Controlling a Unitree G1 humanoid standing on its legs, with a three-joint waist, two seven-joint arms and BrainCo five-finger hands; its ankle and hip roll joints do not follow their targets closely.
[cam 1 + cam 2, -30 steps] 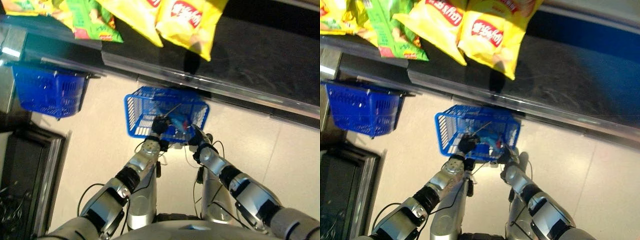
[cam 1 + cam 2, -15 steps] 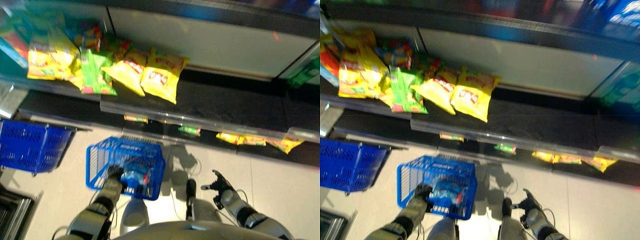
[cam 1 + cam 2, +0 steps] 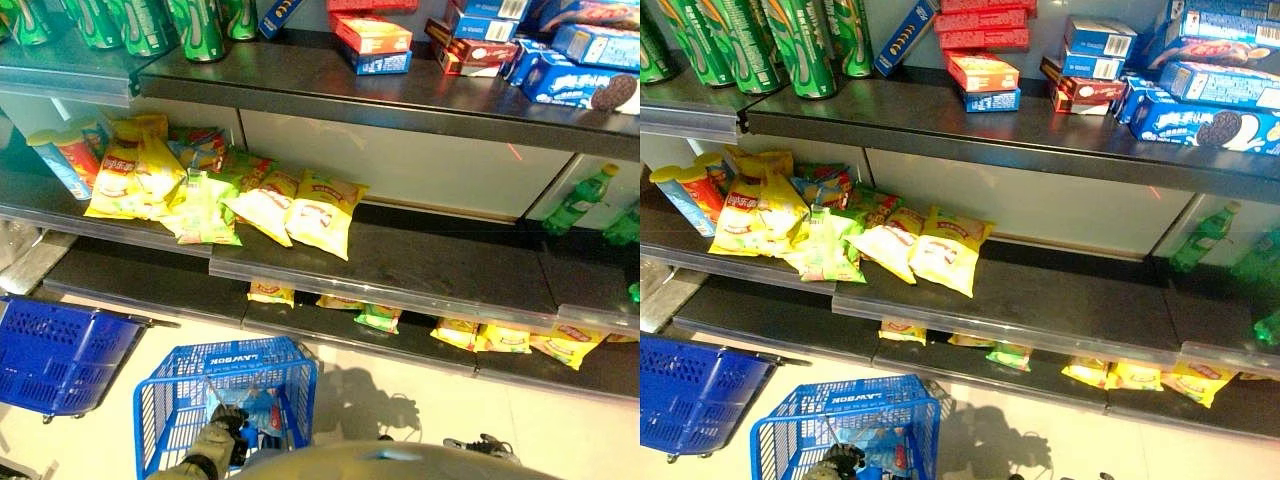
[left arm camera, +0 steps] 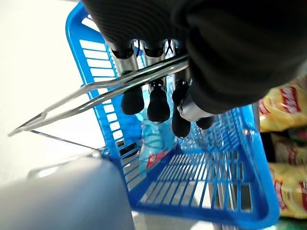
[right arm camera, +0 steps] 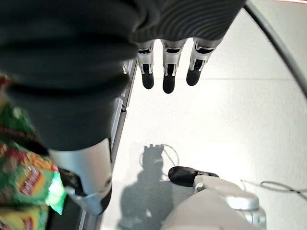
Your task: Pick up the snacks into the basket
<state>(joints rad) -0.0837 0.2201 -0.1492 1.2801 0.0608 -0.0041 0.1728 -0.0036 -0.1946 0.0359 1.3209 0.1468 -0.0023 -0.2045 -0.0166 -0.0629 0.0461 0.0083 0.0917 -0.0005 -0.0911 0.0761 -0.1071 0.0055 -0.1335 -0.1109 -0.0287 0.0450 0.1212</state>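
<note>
My left hand is shut on the wire handle of a blue basket that hangs low in front of the shelves. A blue snack packet lies inside the basket. In the left wrist view the fingers curl round the handle. My right hand is low at the right, over the floor, with straight fingers and nothing in it. Yellow chip bags and a green bag lie on the middle shelf.
A second blue basket stands at the left. Small snack packs line the lowest shelf. Green cans and boxes of biscuits stand on the top shelf, and green bottles stand at the right.
The camera has tilted up from the floor to the shelves. My right hand has left the basket and moved off to the right; my left hand still holds the handle.
</note>
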